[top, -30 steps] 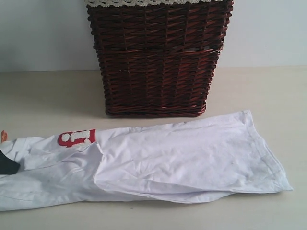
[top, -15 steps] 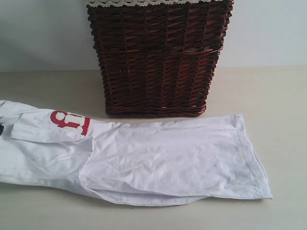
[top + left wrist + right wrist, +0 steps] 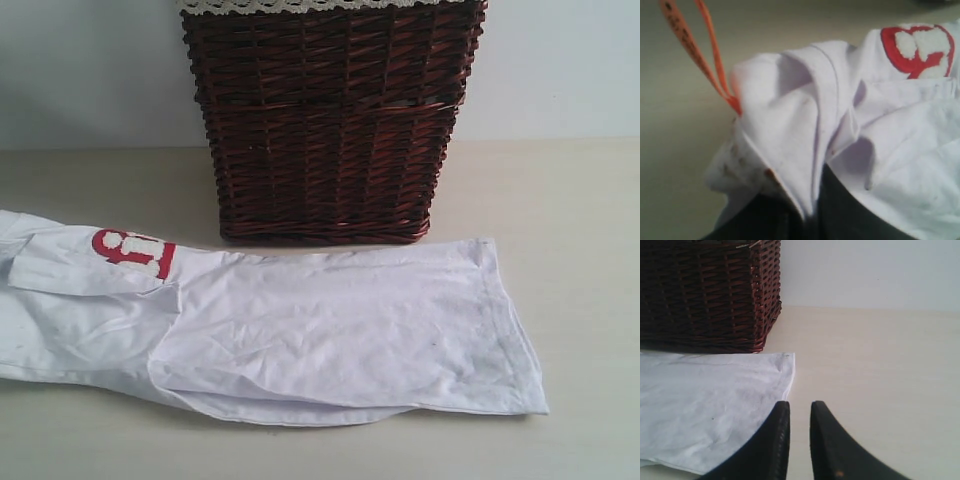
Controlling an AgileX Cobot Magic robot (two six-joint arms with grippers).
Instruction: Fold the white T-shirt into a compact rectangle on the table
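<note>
The white T-shirt [image 3: 330, 330] lies folded lengthwise in a long band on the table [image 3: 570, 210], in front of the basket. Its red-outlined lettering [image 3: 133, 250] shows near the left end, and its hem is at the right. In the left wrist view my left gripper [image 3: 812, 212] is shut on a bunched fold of the shirt [image 3: 805, 110] near the neck, beside the orange tag [image 3: 695, 45]. My right gripper [image 3: 799, 412] hovers over bare table just past the shirt's hem [image 3: 785, 375]. Its jaws are narrowly open with nothing between them. Neither gripper shows in the exterior view.
A dark wicker basket [image 3: 330, 120] with a lace-trimmed liner stands right behind the shirt, and its corner also shows in the right wrist view [image 3: 705, 295]. Bare table [image 3: 875, 380] lies to the right of the hem. A pale wall rises behind.
The shirt has slid left across the table, its hem pulling away from the right side. The lettering moved left and slightly back. The dark left gripper tip left the exterior view.
</note>
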